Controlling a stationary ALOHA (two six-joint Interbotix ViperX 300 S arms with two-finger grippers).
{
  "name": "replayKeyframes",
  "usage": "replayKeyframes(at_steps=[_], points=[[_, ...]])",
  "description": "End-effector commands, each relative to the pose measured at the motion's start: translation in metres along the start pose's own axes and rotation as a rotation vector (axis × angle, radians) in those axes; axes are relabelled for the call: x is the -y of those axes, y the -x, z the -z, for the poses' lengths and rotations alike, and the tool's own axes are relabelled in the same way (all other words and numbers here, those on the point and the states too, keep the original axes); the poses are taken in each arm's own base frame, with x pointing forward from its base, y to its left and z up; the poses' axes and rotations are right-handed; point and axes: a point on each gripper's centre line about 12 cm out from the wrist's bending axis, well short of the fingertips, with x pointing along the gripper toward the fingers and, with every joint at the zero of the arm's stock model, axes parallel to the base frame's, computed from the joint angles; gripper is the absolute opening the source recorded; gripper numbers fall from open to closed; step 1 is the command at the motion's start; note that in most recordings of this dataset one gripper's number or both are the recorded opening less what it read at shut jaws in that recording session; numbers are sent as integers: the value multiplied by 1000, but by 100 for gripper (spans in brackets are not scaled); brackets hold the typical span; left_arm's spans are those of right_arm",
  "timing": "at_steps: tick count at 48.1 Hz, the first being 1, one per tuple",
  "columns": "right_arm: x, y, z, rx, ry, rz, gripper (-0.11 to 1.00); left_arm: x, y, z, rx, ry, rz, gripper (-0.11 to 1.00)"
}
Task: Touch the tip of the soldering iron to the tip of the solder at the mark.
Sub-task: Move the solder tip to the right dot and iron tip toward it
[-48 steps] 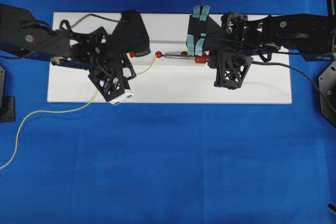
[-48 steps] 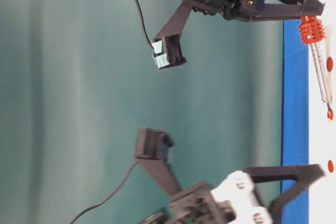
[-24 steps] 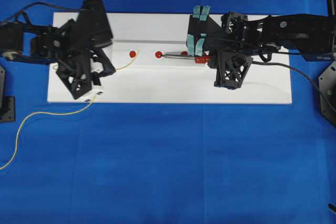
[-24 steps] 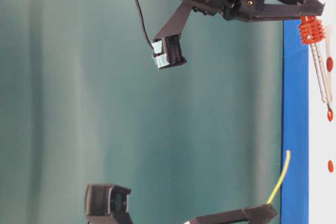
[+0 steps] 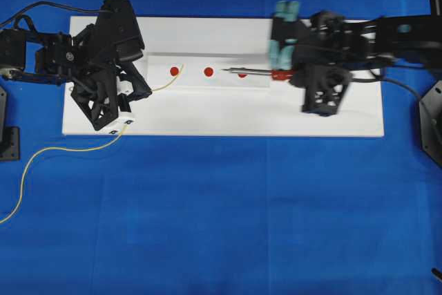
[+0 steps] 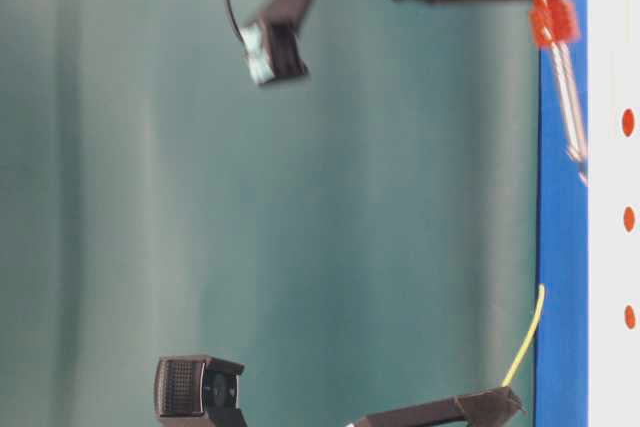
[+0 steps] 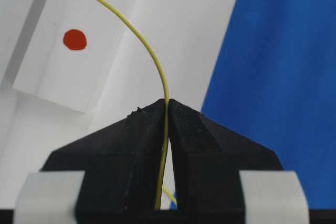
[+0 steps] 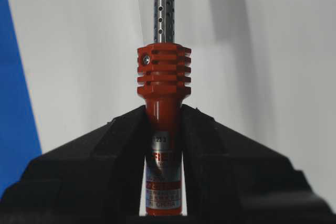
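At the left of the overhead view the left gripper (image 5: 128, 94) was pinched shut on the solder (image 5: 69, 148), its two black fingers (image 7: 131, 145) meeting with only the wire between them. The solder was a very thin yellow wire. It trailed in a loose curve over the blue cloth (image 5: 221, 212) from the left edge, passed up through the jaws, and ended as a short free length bowing over the white board (image 5: 207, 115), its tip near the leftmost red mark (image 5: 174, 71) but apart from it. From the table-level view that free end stood clear above the surface. I judged the wire light and soft: it would sag and spring, so its tip would wander with any move of the arm. A hold close behind the tip would steady it; the present grip left a fair length unsupported.

Three red marks sat in a row on a raised strip of the board.

To the right, the right gripper (image 5: 290, 74) was clamped tight on the soldering iron (image 5: 259, 72), its jaws closed around the red handle just behind the ribbed collar, over a silver printed band. The iron was a slim tool with a perforated metal shaft running to a fine point that lay between the middle and rightmost marks, pointing left, well apart from the solder's tip. It looked rigid and light, though its cord (image 5: 407, 94) could tug on it. The handle was the sound place to hold, since the shaft may be hot.
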Motion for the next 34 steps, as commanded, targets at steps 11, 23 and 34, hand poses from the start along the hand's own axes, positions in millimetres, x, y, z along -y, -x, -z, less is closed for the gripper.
replayKeyframes(at_steps=[11,23,34], points=[[7,30,26,47,-36,3,6,3,4,-8,29,-4,9,3],[7,30,29,41,-32,6,6,5,1,-13,33,-1,11,3],[7,29,28,41,-28,8,6,14,-25,-29,46,-18,23,3]])
